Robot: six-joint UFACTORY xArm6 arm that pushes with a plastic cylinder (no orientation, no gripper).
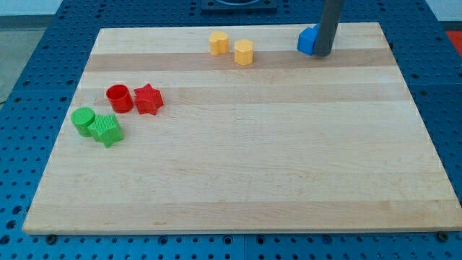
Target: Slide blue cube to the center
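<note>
My tip (323, 53) touches the blue cube (308, 40) at the board's (245, 159) top right. Two yellow blocks (231, 48) sit near the top. Red blocks (135, 98) and green blocks (96, 126) sit left.

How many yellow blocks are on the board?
2. One yellow block sits near the view's top, left of middle; the other yellow block is just right of it and slightly lower. None seems hidden.

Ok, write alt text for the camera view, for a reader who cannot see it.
My tip touches the blue cube's right side near the wooden board's top edge. Two yellow blocks sit to their left; a red cylinder, red star, green cylinder and green star cluster at left.
</note>
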